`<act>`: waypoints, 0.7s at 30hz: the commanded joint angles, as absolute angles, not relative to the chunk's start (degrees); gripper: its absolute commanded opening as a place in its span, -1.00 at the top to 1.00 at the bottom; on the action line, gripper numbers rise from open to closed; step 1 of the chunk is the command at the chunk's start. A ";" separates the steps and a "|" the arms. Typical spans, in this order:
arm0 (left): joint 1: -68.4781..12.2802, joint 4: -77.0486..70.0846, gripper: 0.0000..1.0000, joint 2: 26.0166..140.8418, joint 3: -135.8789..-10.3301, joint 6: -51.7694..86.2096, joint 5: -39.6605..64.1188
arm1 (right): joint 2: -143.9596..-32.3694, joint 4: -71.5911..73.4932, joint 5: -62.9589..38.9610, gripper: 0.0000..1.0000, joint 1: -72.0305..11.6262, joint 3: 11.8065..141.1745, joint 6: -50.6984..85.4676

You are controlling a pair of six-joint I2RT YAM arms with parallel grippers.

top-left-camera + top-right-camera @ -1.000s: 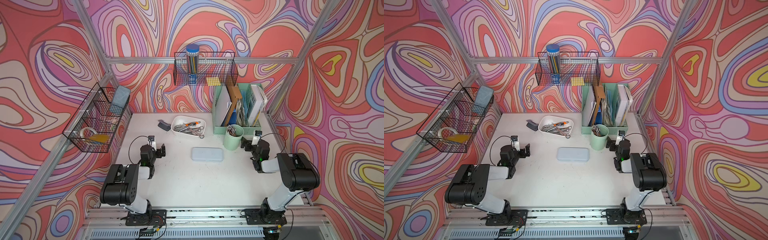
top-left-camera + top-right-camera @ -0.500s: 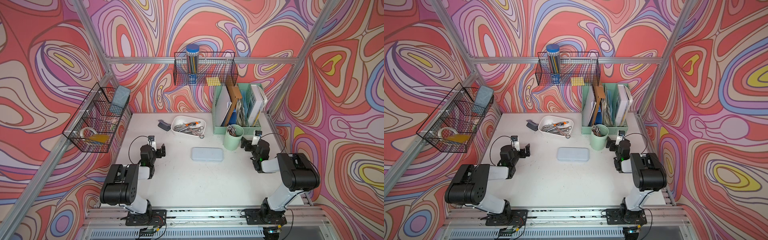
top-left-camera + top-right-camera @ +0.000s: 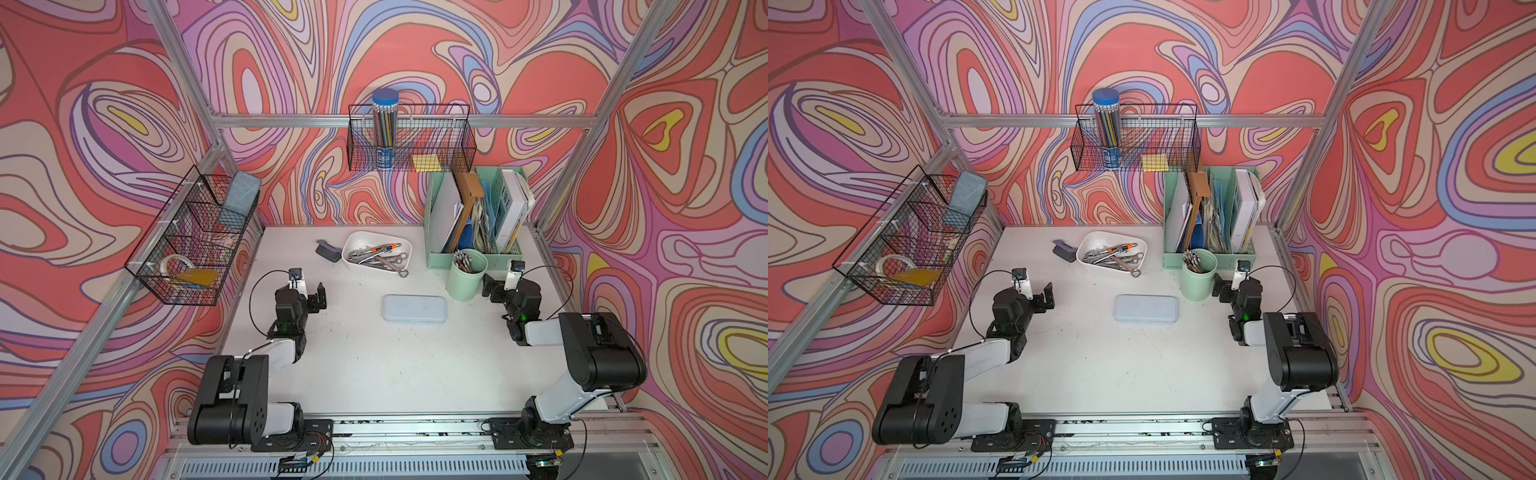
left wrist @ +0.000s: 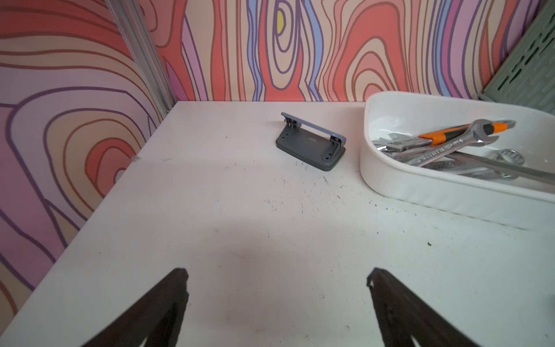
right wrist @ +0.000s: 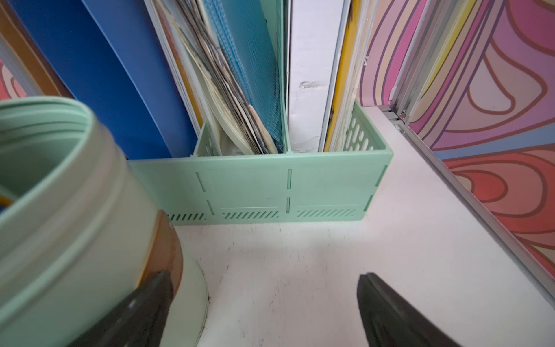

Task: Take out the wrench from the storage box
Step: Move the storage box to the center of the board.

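Wrenches (image 3: 376, 261) sit piled in the white tray (image 3: 353, 245) towards the table's 12 o'clock side in both top views, long axes roughly along the 9–3 line, one ring end poking over the near rim. Left gripper (image 4: 277, 272) has jaws spread wide and empty, with the tray at about 2 o'clock from it and bare table between, so it looks the nearer arm. Right gripper (image 5: 264, 275) is also spread wide holding nothing, tray out at 9–10 o'clock with the pen cup (image 5: 60, 195) just beside one finger and in the way
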State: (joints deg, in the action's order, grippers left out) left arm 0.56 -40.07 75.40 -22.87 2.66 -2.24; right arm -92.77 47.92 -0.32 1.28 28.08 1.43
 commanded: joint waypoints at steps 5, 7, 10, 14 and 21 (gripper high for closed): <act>0.00 -14.08 -0.98 68.45 -35.29 18.61 -0.52 | -79.86 32.57 -7.69 -0.97 1.23 31.68 1.95; -0.51 -6.11 -0.98 69.44 -39.56 25.15 2.98 | -76.94 26.13 -11.69 -0.96 1.14 34.12 3.18; -2.32 0.75 -0.97 70.70 -43.24 31.65 6.90 | -72.76 18.24 -15.22 -0.96 1.10 36.61 4.42; -6.48 6.05 -0.98 71.07 -46.28 34.14 6.05 | -68.48 7.06 -16.73 -0.96 1.04 40.16 3.74; -12.18 9.42 -0.86 75.10 -48.86 45.79 5.16 | -62.33 -8.63 -19.96 -0.96 0.93 44.71 3.61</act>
State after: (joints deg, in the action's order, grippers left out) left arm -10.02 4.91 73.06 -46.87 38.63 5.61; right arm -64.12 2.09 -17.02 1.15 42.39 3.29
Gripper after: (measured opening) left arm 0.933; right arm 0.982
